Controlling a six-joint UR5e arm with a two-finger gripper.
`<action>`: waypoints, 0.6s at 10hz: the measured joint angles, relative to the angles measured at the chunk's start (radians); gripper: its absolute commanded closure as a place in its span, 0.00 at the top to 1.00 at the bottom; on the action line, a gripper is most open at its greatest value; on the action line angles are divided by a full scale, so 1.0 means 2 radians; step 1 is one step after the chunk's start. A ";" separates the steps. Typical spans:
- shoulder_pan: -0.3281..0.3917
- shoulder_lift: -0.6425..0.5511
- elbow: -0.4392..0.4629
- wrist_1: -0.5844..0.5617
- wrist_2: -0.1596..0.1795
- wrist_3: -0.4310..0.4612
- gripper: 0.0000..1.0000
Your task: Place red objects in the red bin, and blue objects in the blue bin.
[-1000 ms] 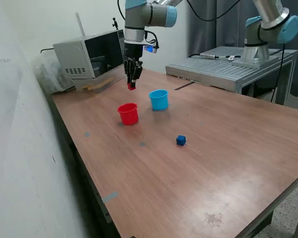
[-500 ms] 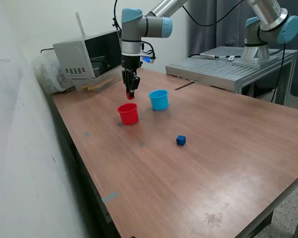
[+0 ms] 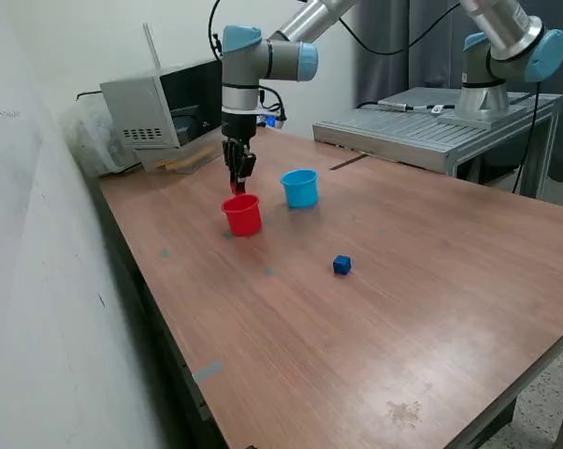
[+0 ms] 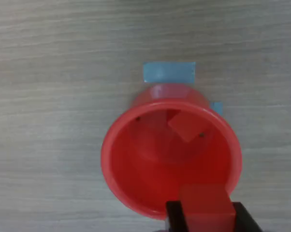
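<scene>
One red cube held over the red bin, ready to drop.

One blue cube (image 3: 341, 266) lies nearest on the tabletop (image 3: 431, 309), well apart from both cups. Farther back, the claw (image 3: 237, 183) is clamped on a red cube (image 4: 206, 209) just above the red bin (image 3: 242, 214); in the wrist view the cube sits over the rim's edge rather than the centre, with another red cube (image 4: 186, 125) already inside. The blue bin (image 3: 300, 188) stands just beside, toward the exterior view's right.
</scene>
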 measured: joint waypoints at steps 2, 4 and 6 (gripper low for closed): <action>-0.001 0.004 -0.002 -0.003 0.000 0.000 1.00; -0.005 0.005 -0.002 -0.005 -0.001 0.000 1.00; -0.010 0.005 -0.001 -0.006 -0.002 0.000 1.00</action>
